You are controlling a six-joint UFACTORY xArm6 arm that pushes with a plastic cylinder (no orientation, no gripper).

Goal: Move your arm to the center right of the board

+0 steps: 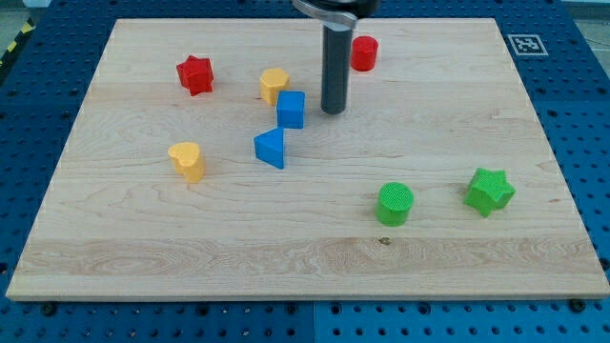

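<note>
Near the board's top middle, my tip rests just right of the blue cube, with the red cylinder close behind it. There are no jaws, only the rod. The centre right lies well off toward the view's right, above the green star and green cylinder

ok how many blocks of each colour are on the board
red: 2, the red star and the red cylinder
yellow: 2, the yellow block and the yellow heart
blue: 2, the blue cube and the blue triangle
green: 2, the green cylinder and the green star
total: 8
</note>
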